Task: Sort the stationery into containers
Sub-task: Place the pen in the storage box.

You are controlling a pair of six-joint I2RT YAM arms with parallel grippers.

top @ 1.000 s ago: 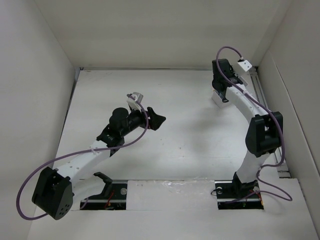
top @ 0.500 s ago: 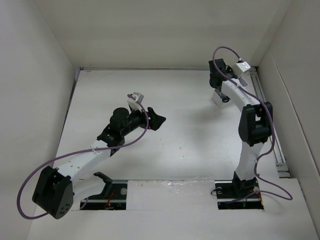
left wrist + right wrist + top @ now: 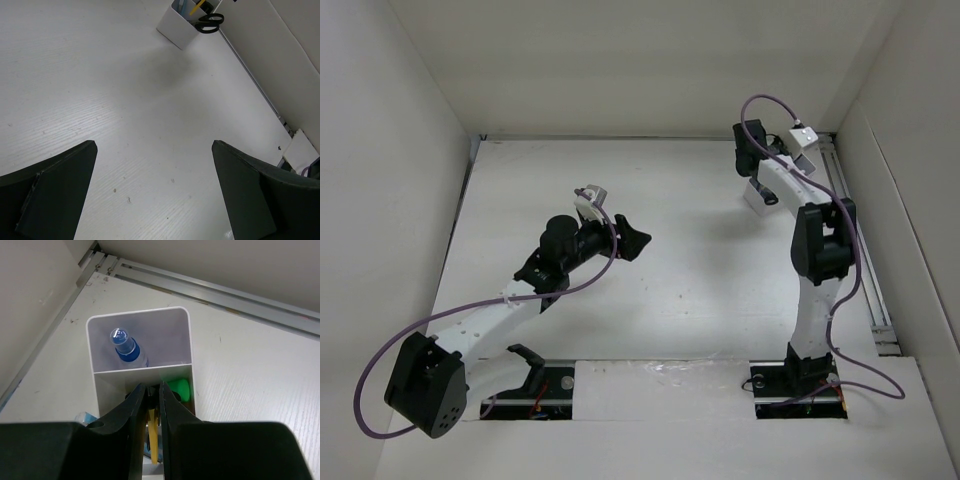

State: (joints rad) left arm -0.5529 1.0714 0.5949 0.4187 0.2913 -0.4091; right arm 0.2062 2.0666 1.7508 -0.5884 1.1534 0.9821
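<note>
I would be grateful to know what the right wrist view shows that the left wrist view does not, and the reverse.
Only the right wrist: the blue-capped bottle alone in the far compartment, a green highlighter end in the next, and the right gripper, jaws closed on the yellow pen. Only the left wrist: the black scissor handles and the left gripper, jaws wide open. Both: the white box and the yellow pen.
</note>
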